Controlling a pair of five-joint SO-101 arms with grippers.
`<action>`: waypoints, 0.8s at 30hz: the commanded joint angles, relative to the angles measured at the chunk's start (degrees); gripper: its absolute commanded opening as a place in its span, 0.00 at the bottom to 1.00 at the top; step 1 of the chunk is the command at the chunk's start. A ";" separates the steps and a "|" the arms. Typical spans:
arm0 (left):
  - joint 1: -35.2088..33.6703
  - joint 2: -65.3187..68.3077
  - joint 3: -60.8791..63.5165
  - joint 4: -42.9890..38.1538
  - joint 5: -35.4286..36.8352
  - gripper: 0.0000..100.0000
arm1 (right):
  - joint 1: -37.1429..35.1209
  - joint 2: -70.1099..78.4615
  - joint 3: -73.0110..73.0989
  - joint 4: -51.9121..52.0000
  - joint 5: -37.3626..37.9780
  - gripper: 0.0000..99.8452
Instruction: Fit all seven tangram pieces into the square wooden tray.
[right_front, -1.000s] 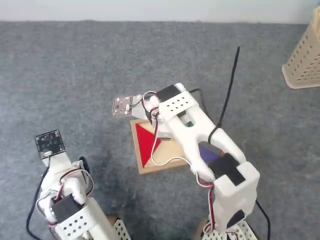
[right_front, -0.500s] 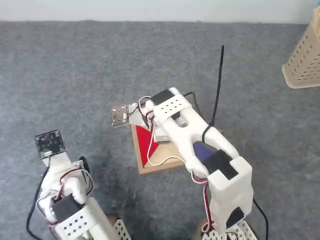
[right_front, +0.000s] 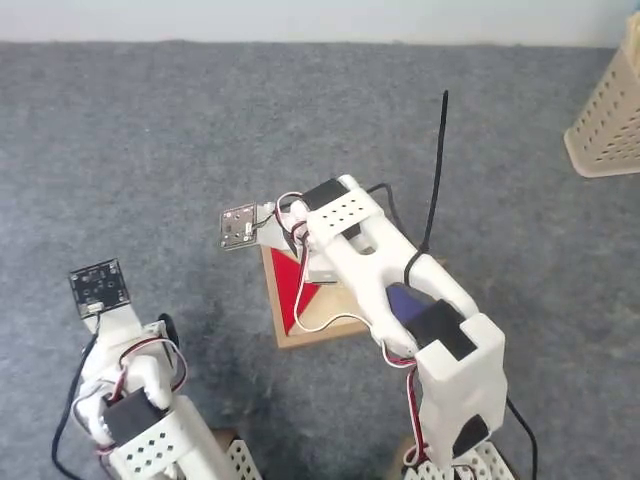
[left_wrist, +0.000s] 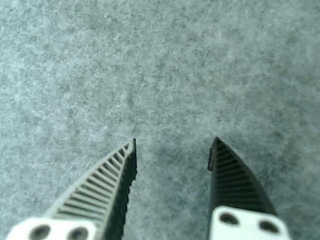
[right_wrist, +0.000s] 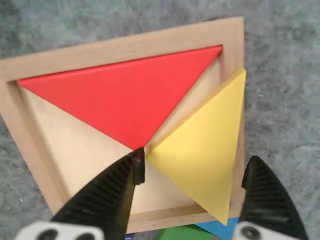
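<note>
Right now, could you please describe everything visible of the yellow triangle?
The yellow triangle is flat, smooth and evenly coloured, seemingly painted wood. It is not seated: two corners and the edge between them overlap the rim of the wooden tray, while the third corner points inward, meeting the tip of the red triangle. It lies between the fingers of the open right gripper; contact is unclear.

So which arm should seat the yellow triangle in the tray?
Right: the right hand sits open over the yellow triangle lying across the square wooden tray's rim; the left hand hangs over grey carpet.
</note>
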 joint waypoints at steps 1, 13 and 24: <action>0.18 -0.62 -1.10 0.18 0.53 0.23 | 2.42 -4.97 -0.88 -0.04 -1.85 0.26; 0.18 -0.62 -1.10 0.18 0.53 0.23 | 9.27 -22.99 4.57 -4.44 -34.64 0.01; 0.18 -0.62 -1.10 0.18 0.53 0.23 | 8.75 -26.07 36.92 -47.43 -47.56 0.01</action>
